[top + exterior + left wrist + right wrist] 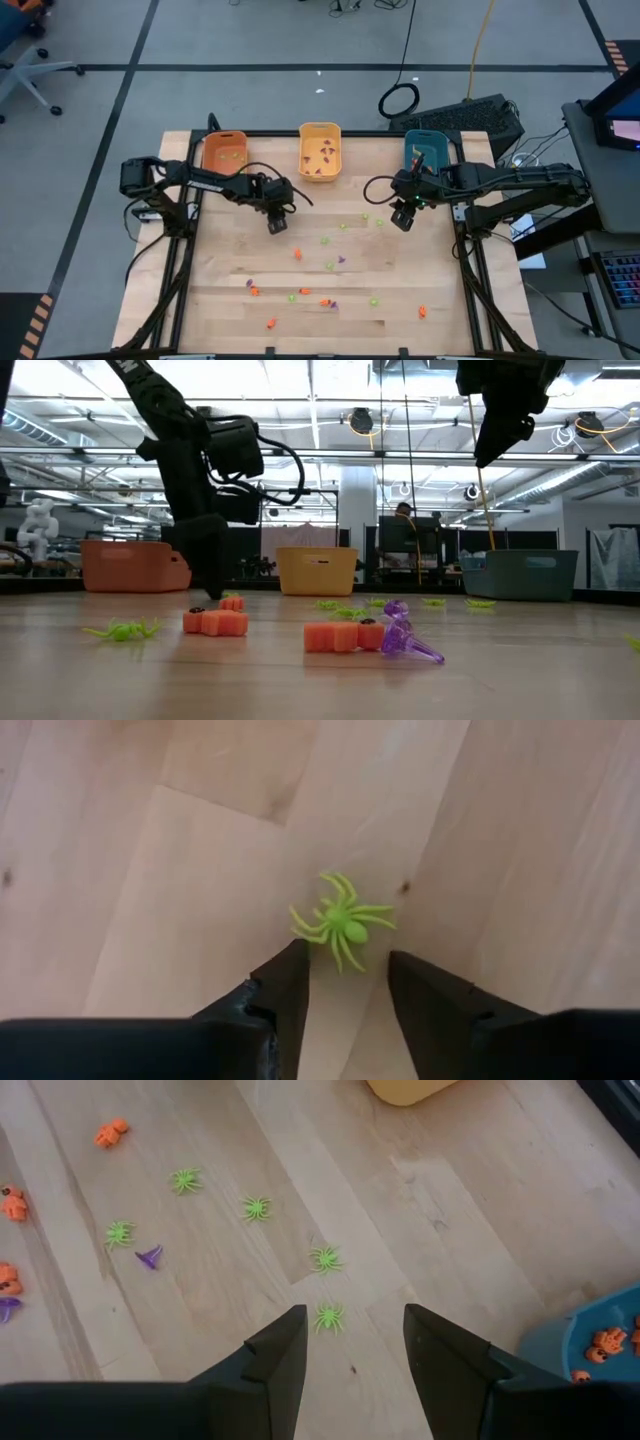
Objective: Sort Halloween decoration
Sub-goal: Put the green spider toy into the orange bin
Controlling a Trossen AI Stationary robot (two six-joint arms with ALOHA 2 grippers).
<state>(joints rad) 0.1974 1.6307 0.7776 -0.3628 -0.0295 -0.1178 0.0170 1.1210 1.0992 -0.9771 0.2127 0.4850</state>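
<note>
Wood table (230, 310) fills the middle of the high view, with two dark arms reaching in from its sides. Three oblong bins stand in a row along the far edge: an orange bin (224, 153) at the left with light green pieces in it, a yellow bin (320, 152) in the middle holding purple ones, and a teal bin (427, 152) at the right with orange pieces inside.

Left gripper (277, 222) is down at the tabletop, in front of the gap between the orange and yellow bins. In its wrist view the two fingers stand apart with bare wood between them, holding nothing, and a light green spider (343, 925) lies flat on the wood just past the tips, roughly in line with the gap.

Right gripper (403, 216) hangs above the table in front of the teal bin, well clear of the wood in the low view. Its fingers are spread and empty, with another green spider (328, 1318) lying on the table below, between the tips as its wrist view shows them.

Remaining trinkets are scattered loose over the near half of the table: orange pieces (216, 622), more green spiders, and a purple piece (405, 638) touching an orange one close to the low camera.
</note>
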